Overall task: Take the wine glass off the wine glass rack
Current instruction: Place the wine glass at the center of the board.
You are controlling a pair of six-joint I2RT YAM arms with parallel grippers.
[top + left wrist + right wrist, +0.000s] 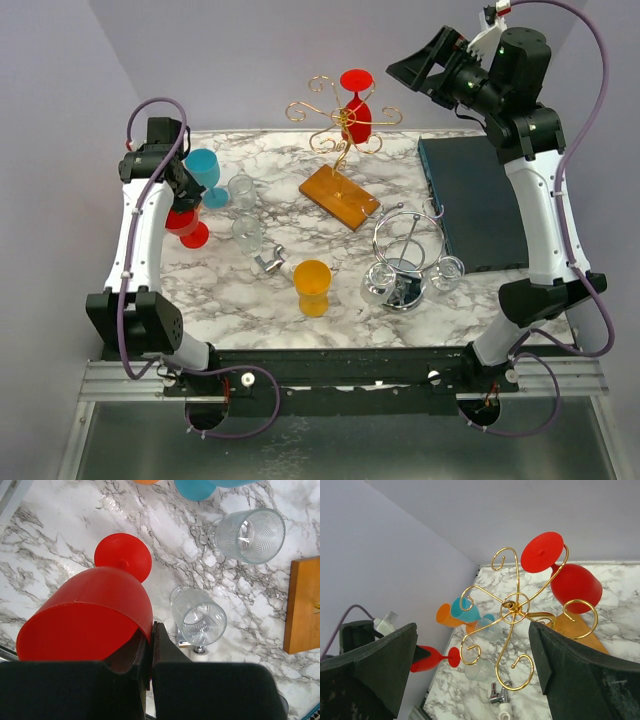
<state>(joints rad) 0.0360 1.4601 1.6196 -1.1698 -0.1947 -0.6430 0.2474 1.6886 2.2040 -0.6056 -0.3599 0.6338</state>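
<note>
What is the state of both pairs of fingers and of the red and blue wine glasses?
left fingers: shut on the rim of the held red glass.
right fingers: wide open, holding nothing.
held red glass: off the rack, tipped sideways.
hanging red glass: upside down on the rack.
blue glass: upright on the table.

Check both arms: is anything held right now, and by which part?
The left gripper is shut on the red wine glass, jaws pinching the bowl's wall at the rim. The right gripper is open and holds nothing.
</note>
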